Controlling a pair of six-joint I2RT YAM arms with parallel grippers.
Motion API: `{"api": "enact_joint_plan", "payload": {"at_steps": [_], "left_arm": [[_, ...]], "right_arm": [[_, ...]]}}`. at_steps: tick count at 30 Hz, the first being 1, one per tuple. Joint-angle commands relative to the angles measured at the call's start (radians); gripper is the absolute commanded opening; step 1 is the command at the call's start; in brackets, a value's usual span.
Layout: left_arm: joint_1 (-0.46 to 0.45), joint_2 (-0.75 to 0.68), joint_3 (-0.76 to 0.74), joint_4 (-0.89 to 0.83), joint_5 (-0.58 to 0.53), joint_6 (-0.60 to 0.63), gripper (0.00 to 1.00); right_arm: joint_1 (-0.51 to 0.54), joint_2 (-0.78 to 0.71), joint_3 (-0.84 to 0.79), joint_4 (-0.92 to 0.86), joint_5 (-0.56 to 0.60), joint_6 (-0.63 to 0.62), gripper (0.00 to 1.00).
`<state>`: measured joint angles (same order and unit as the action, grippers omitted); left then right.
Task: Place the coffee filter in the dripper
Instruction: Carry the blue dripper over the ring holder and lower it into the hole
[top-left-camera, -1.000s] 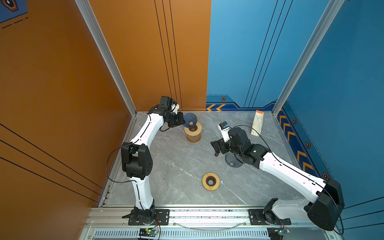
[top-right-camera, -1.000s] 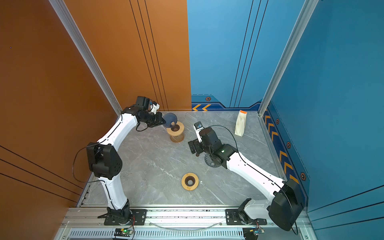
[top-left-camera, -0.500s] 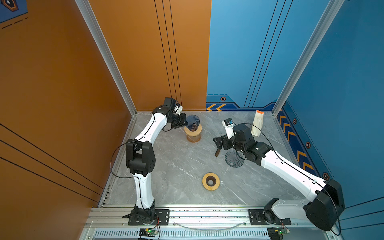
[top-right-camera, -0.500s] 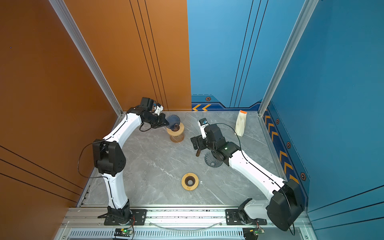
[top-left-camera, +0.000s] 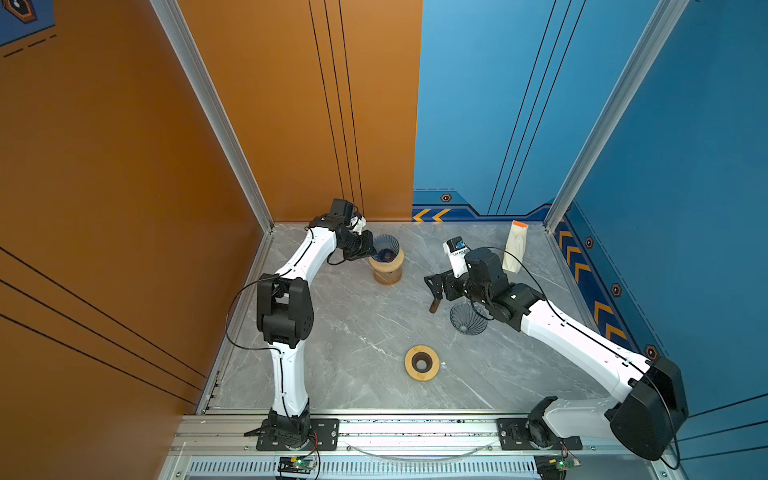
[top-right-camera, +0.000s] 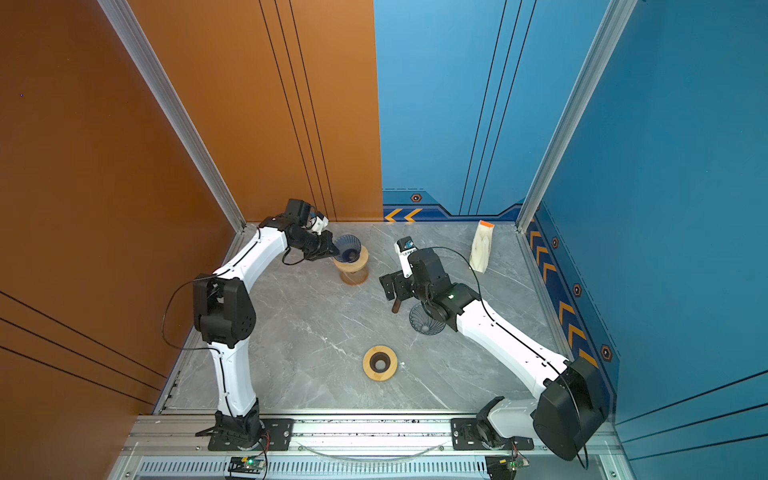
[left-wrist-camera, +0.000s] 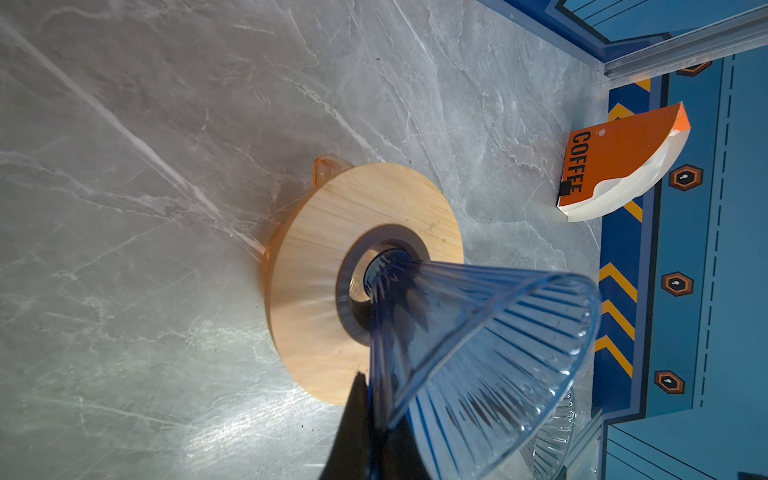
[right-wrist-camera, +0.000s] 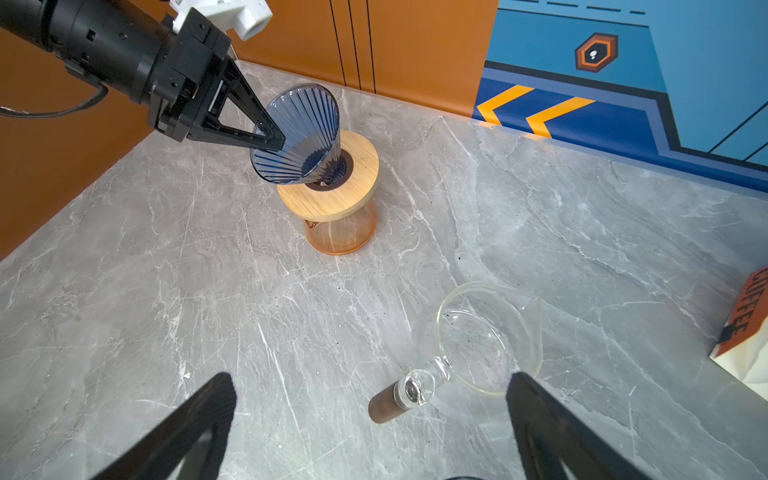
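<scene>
The coffee filter (top-left-camera: 385, 248) (top-right-camera: 348, 248) is a blue ribbed see-through cone. It leans with its tip in the hole of the dripper (top-left-camera: 387, 266) (top-right-camera: 353, 261), a wooden collar on an orange glass base at the back left. My left gripper (top-left-camera: 374, 251) (top-right-camera: 334, 251) (left-wrist-camera: 372, 399) is shut on the cone's rim (left-wrist-camera: 478, 353). The right wrist view shows this left gripper (right-wrist-camera: 274, 141) pinching the cone (right-wrist-camera: 299, 133) above the collar (right-wrist-camera: 332, 191). My right gripper (top-left-camera: 432, 286) (top-right-camera: 392, 286) (right-wrist-camera: 370, 378) hangs open mid-table and holds nothing.
Under the right gripper lies a clear glass server (right-wrist-camera: 486, 336) with a brown handle (top-left-camera: 434, 306). A second ribbed cone (top-left-camera: 467, 318) (top-right-camera: 426, 319) sits beside the right arm. A loose wooden ring (top-left-camera: 422, 363) lies near the front. A coffee bag (top-left-camera: 515, 247) (left-wrist-camera: 615, 158) stands back right.
My left gripper has carried the cone slightly right and down onto the wooden collar. The right gripper has shifted a little toward the back, still open.
</scene>
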<state>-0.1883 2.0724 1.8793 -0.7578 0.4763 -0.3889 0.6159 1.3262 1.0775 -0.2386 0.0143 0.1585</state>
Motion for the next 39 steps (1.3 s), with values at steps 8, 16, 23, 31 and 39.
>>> {"api": "enact_joint_plan", "payload": {"at_steps": [8,16,23,31,39], "left_arm": [[0.018,0.008,0.002,-0.128,0.007,0.091,0.0],[0.026,0.003,0.021,-0.235,-0.002,0.145,0.0],[0.024,-0.015,0.018,-0.29,0.006,0.162,0.0],[0.001,-0.094,-0.063,-0.315,-0.02,0.18,0.0],[-0.011,-0.161,-0.126,-0.358,-0.027,0.197,0.0]], "right_arm": [[-0.003,0.002,-0.013,-0.008,-0.013,0.002,1.0],[-0.001,0.005,-0.013,-0.019,-0.014,-0.004,1.0],[-0.001,0.011,-0.019,-0.022,-0.021,-0.002,1.0],[-0.004,0.014,-0.001,-0.065,-0.037,-0.003,1.0],[-0.003,0.044,0.051,-0.124,-0.066,-0.004,1.0]]}}
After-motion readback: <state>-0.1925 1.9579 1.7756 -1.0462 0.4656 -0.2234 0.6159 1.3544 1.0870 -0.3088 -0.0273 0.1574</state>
